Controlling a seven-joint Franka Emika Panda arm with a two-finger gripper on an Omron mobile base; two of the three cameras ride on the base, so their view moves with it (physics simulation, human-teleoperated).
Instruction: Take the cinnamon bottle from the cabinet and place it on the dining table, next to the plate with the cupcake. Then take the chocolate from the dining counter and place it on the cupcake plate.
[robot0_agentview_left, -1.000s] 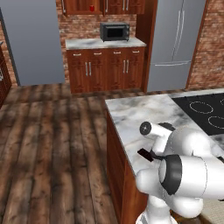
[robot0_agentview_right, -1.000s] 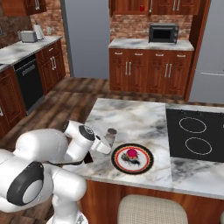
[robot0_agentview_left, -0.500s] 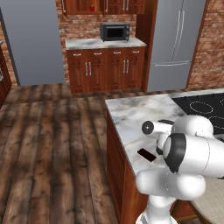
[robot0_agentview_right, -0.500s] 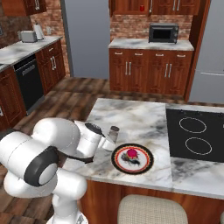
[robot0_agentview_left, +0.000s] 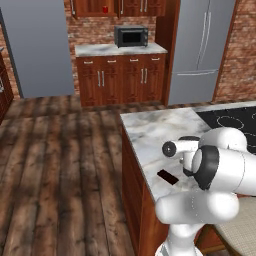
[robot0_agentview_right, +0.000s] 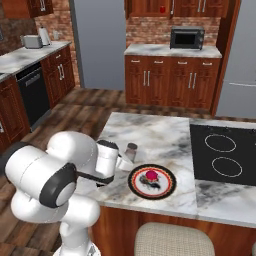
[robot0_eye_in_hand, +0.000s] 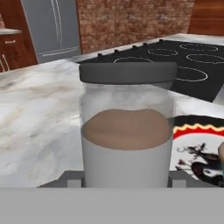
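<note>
Cinnamon bottle (robot0_eye_in_hand: 127, 127) is held tilted in the jaws above the tabletop (robot0_agentview_right: 160, 137) beside the plate (robot0_agentview_right: 167, 187), looming close in the hand view. Chocolate (robot0_agentview_left: 168, 176) is lying near the edge. Jaws: closed on the bottle.

base views: behind arm, left/right, sharing marble counter (robot0_agentview_left: 150, 130) | hand view: close on cinnamon bottle (robot0_eye_in_hand: 127, 127)

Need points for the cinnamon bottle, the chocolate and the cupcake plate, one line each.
cinnamon bottle (robot0_eye_in_hand: 127, 131), hand view, on the brown powder behind the glass.
chocolate (robot0_agentview_left: 168, 176), left base view, on the middle of the dark bar.
cupcake plate (robot0_agentview_right: 168, 175), right base view, on the dark right rim.
</note>
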